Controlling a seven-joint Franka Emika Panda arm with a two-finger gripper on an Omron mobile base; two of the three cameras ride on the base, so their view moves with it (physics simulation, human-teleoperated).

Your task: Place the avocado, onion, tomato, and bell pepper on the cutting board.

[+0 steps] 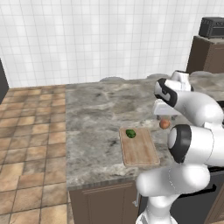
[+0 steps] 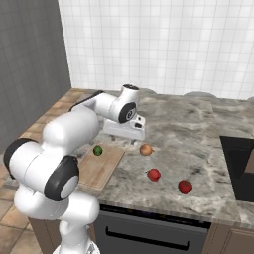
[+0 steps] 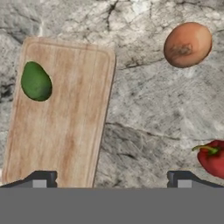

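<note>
Wooden cutting board (image 3: pixel 61 127) holds avocado (image 3: pixel 36 81) near 1 corner; onion (image 3: pixel 187 44) apart.

The avocado (image 2: pixel 97 150) lies on the cutting board (image 2: pixel 101 168), near its far end. The board rests on the counter (image 2: pixel 198 144) close to the front edge. The onion (image 2: pixel 146 149) sits on the counter just right of the board. The bell pepper lies nearer the front, right of the board, and the tomato farther right again
</note>
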